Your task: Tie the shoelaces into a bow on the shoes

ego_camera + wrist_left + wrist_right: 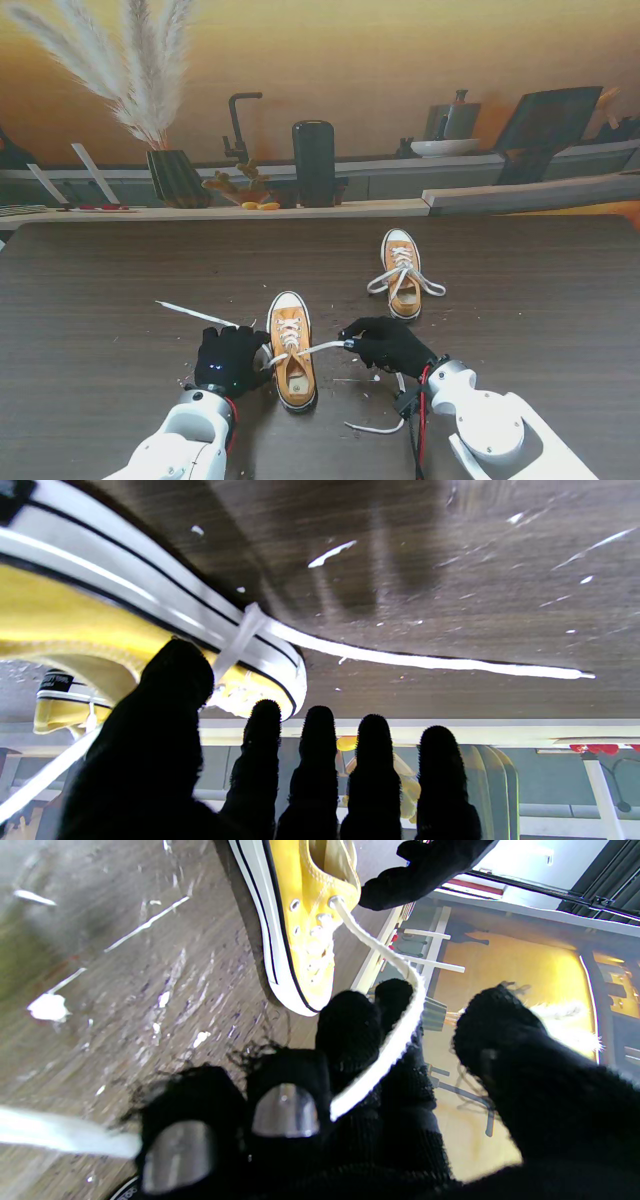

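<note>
Item one: near yellow canvas low-top sneaker with white rubber toe cap and sole, toe pointing far, standing on the dark wood-grain table between the two hands. Its white flat laces are untied.

Item two: right-side white lace end, running slack from the top eyelets rightward into the right hand in its black knit glove. The right wrist view shows the lace lying across the curled fingers, with the thumb standing apart from it; the lace is held among the fingers, though how firmly cannot be told.

Item three: left-side white lace end, lying flat on the table and trailing far and left from the shoe.

Item four: left hand in black glove, just beside the sneaker's left flank. Fingers are straight and spread, gripping nothing.

Item five: second matching yellow sneaker, farther and to the right, laces tied in a bow, loops over its sides. Untouched.

Item six: a loose white lace strand curling on the table near the right wrist.

Step in hand, judged: gathering both lace ends of the near shoe before any crossing. The next move likely calls for the left hand to pinch the slack left lace, then bring the two ends across each other over the tongue.
</note>
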